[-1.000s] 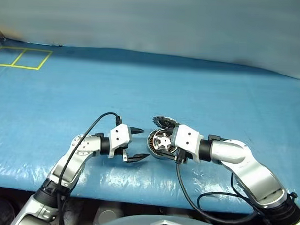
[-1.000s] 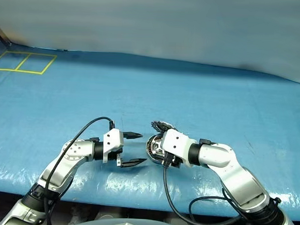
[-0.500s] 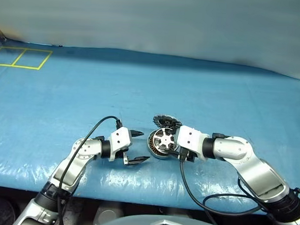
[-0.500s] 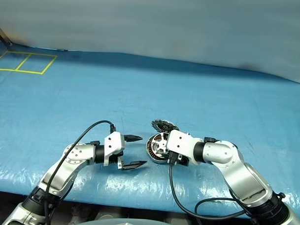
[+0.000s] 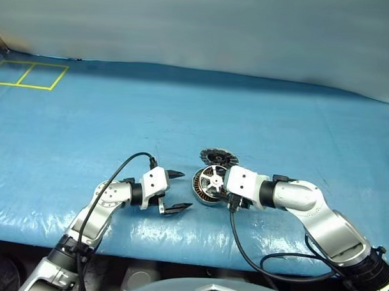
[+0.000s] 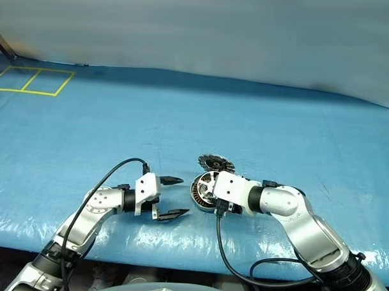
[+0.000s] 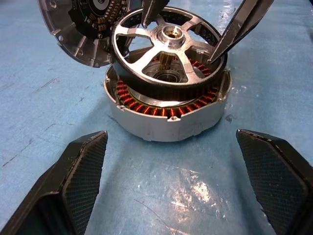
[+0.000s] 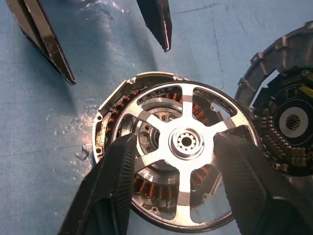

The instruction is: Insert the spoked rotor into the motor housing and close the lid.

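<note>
Resting tilted on the motor housing (image 7: 166,115), the spoked rotor (image 8: 188,152) sits between the right claw's (image 8: 173,159) part-closed fingers, contact unclear. The left claw (image 5: 174,191) gapes empty just beside it. Beyond, the lid (image 5: 218,156) leans against the housing on the blue desk (image 5: 183,107).

Blue tarp (image 5: 259,116) (yellow taped squares (image 5: 27,74) far off)

The spoked rotor (image 8: 188,161) hides much of the motor housing (image 8: 115,122), and the picture edge cuts the lid (image 8: 288,117).
</note>
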Controlling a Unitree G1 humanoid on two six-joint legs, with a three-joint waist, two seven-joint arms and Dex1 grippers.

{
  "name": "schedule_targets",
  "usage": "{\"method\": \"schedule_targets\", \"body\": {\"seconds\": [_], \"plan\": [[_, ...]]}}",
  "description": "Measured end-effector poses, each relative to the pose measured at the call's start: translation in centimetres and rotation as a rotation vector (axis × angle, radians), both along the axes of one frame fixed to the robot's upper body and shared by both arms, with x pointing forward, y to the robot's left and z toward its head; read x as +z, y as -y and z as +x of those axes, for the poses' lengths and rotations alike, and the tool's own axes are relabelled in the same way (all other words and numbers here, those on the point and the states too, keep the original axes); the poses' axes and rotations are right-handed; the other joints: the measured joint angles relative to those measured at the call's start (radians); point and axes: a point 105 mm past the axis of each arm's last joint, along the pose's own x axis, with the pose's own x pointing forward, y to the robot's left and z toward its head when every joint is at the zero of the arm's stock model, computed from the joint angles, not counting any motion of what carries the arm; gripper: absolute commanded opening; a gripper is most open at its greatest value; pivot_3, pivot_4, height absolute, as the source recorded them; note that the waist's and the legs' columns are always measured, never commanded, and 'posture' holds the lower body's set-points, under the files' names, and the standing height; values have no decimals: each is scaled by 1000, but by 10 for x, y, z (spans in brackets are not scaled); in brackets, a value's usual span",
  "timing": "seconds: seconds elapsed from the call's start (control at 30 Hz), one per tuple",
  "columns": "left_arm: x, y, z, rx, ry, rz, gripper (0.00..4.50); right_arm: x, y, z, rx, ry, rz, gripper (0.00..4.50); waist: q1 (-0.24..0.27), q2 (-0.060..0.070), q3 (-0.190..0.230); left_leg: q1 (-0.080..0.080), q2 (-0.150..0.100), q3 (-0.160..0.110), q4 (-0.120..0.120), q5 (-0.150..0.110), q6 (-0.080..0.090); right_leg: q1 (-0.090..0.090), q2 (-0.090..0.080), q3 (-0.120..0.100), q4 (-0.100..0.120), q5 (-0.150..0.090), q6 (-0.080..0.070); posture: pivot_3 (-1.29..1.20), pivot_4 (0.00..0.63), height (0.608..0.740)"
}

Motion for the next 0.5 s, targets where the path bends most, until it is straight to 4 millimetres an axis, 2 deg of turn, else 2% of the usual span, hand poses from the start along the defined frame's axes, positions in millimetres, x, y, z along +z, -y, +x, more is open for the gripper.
{"method": "schedule_targets", "body": {"seconds": [0.07,0.5], "plan": [[-2,-1,0,-2,-4,2,4500,0,0,0,2,6,-4,1295,0,0,0,0,0,0,0,0,0,0,0,0,0,0,0,0,150,740],[-6,1,1,-1,7,-2,4500,2,-2,0,-20,-12,42,1297,-1,0,0,0,0,0,0,0,0,0,0,0,0,0,0,0,150,740]]}}
